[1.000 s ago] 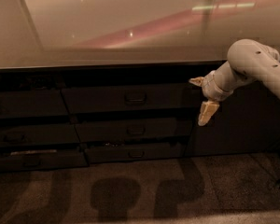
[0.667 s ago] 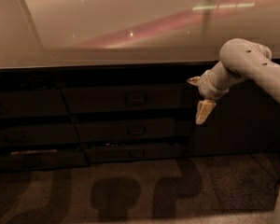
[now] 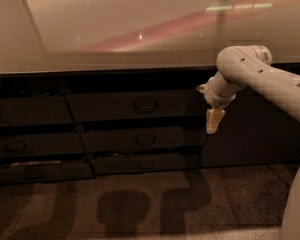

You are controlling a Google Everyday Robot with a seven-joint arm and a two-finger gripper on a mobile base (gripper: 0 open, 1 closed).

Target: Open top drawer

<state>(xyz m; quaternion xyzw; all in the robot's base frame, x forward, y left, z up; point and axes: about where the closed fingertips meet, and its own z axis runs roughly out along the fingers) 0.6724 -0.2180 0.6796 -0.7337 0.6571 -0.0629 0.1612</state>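
My gripper [image 3: 214,121] has drifted slightly left, hanging just right of the closed top drawer [image 3: 105,106]; its handle [image 3: 145,104] remains unreached. The gripper is wide open.

I read no text, label, brand, number or sign on any surface in my view. The gripper [image 3: 214,122] hangs pointing down, just beside the right end of the top drawer [image 3: 110,107].

Rounded off-white arm [image 3: 262,75], dark holes, tan gripper [image 3: 214,122] at tip.
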